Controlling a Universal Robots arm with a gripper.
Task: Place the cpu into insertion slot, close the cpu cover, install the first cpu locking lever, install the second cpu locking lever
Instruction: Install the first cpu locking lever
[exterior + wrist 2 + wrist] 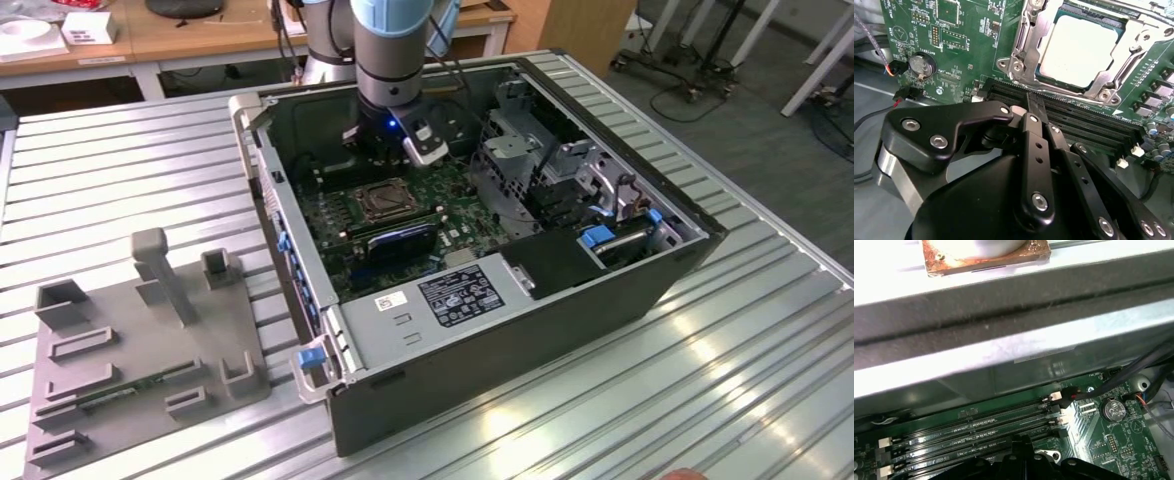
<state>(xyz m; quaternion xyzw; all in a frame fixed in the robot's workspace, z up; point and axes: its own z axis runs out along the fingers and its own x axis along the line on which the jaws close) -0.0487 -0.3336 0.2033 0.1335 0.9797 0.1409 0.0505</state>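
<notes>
Workshop: wooden desks (200, 35) at the back, ribbed metal table (120, 200) in front. An open computer case (467, 360) lies on its side mid-table, running toward the table's edge at the exterior view's right. A grey holder tray (134, 345) sits at the table's near corner on the exterior view's left. The arm reaches down into the far end of the case, with the claw (387, 150) hanging just past the socket. In the second wrist view the claw (1036, 105) is closed, fingers (1031, 145) pressed together, nothing between them. The tips are over the memory slots (1079, 117), at the slot edge nearest the socket; can't tell whether they touch. The first wrist view agrees: a single dark tip (1019, 447) over the slots (969, 432), close to the case wall. The cpu (1079, 47) is seated in the socket mid-motherboard (964, 30), just beside the slots, its pale top facing up. The cpu cover (1024, 47) lies flat down on it, framing the chip, whose top shows through the open centre. Can't tell whether the levers are latched. The coin battery (921, 64) is well apart from the socket, near the board's edge by the loose cables.
</notes>
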